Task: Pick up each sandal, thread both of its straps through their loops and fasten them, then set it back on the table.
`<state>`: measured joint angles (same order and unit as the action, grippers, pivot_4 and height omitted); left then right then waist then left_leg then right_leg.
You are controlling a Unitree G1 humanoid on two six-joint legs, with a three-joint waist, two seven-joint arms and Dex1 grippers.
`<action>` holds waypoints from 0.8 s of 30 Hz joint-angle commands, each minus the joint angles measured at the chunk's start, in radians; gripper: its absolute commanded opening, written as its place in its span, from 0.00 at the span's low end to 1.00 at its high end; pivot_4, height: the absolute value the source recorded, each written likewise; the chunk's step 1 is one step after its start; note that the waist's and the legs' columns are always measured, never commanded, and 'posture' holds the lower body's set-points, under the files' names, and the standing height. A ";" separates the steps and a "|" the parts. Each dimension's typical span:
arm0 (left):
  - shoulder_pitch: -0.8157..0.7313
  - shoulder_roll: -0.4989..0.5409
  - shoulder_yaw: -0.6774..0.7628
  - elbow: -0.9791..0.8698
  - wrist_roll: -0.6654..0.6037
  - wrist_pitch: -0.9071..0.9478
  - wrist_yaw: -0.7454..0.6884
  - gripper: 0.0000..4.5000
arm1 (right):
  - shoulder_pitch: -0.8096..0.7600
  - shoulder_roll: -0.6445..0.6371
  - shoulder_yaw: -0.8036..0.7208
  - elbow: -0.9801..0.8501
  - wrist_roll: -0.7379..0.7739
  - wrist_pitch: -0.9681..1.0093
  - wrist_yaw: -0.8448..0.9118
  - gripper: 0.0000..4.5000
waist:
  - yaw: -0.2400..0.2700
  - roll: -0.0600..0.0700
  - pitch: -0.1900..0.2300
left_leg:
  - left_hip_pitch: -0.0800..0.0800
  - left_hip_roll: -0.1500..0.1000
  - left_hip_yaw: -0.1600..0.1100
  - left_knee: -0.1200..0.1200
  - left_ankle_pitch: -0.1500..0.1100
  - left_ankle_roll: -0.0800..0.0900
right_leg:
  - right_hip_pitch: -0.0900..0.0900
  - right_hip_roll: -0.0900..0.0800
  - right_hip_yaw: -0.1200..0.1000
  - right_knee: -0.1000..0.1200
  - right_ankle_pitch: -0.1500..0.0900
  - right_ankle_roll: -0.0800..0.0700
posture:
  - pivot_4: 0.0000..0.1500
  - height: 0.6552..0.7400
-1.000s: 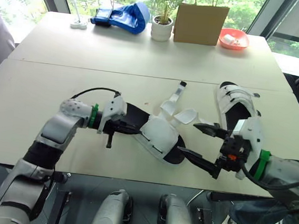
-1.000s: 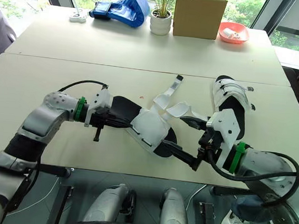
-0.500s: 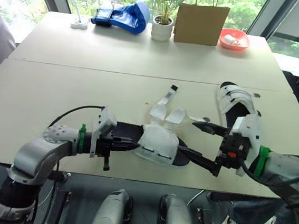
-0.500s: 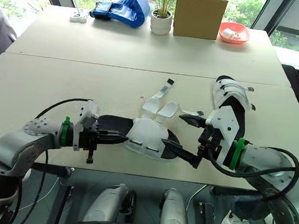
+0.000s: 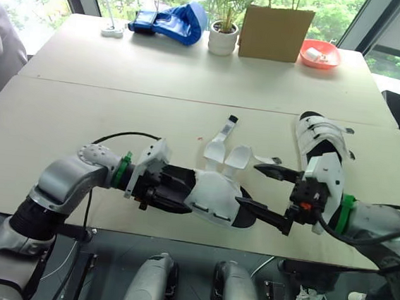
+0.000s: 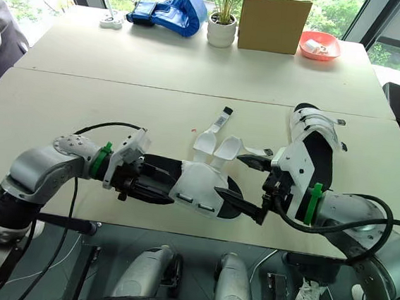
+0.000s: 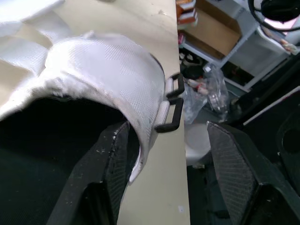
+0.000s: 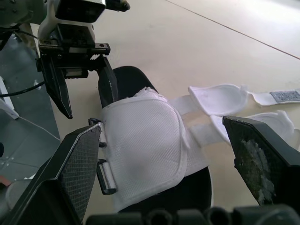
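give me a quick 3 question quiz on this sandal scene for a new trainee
1. True or false: the straps of the sandal nearest the robot are threaded through its loops.
2. The right pincer is: A open, B shut on a strap, C shut on a loop.
3. Where is the second sandal?
Key: 1 false, they lie loose on the table. 2 A. 3 on the table, to the robot's right of the first sandal.
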<state>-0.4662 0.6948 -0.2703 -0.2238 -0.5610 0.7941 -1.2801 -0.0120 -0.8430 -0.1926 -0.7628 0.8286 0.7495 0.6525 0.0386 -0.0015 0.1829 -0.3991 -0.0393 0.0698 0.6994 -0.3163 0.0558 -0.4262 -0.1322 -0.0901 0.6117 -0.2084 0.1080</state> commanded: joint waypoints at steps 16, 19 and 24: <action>-0.034 -0.198 0.107 0.126 0.002 0.003 0.209 0.01 | 0.088 -0.087 -0.164 -0.061 0.092 -0.045 0.174 1.00 | 0.000 -0.001 0.000 | -0.002 0.000 -0.004 0.001 0.000 0.000 | 0.000 -0.001 -0.002 0.000 0.000 0.000 | 1.00 0.77; -0.007 -0.164 0.097 0.067 0.001 -0.011 0.180 0.01 | 0.094 -0.086 -0.171 -0.043 0.070 -0.051 0.176 1.00 | 0.000 -0.001 0.000 | -0.003 0.000 -0.005 0.001 0.000 0.000 | 0.000 -0.001 -0.003 0.000 0.000 0.000 | 1.00 0.77; -0.022 -0.137 0.025 0.096 0.020 -0.061 0.055 0.01 | 0.091 -0.062 -0.125 -0.062 0.056 -0.062 0.152 1.00 | 0.003 0.000 0.000 | -0.004 -0.001 -0.007 0.002 0.000 0.000 | 0.000 -0.001 -0.005 -0.001 0.000 0.000 | 1.00 0.77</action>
<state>-0.4658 0.5615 -0.2242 -0.1158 -0.5321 0.7739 -1.1721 0.0820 -0.9177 -0.3200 -0.7999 0.8859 0.7103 0.8114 0.0420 -0.0019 0.1830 -0.4030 -0.0401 0.0627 0.7015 -0.3160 0.0556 -0.4257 -0.1334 -0.0951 0.6108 -0.2084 0.1079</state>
